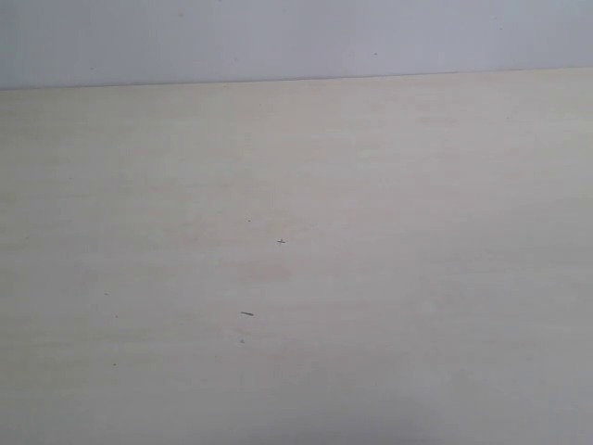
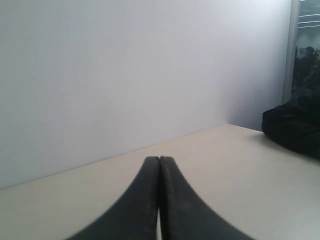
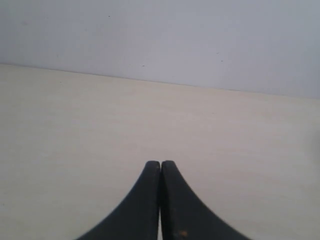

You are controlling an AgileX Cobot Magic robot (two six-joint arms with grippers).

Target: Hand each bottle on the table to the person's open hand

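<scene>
The pale beige wood-grain table (image 1: 389,278) fills the exterior view, marked only by a few tiny dark specks (image 1: 246,313). No bottles and no person's open hand show in any view. My left gripper (image 2: 159,159) is shut, its two black fingers pressed together with nothing between them, low over the table (image 2: 240,165). My right gripper (image 3: 160,163) is likewise shut and empty above the table (image 3: 100,125). Neither gripper appears in the exterior view.
A plain light wall (image 1: 278,37) rises behind the table's far edge. In the left wrist view a black bundle, like a bag or cloth (image 2: 295,127), lies on the table near its corner, beside a grey upright post (image 2: 288,50).
</scene>
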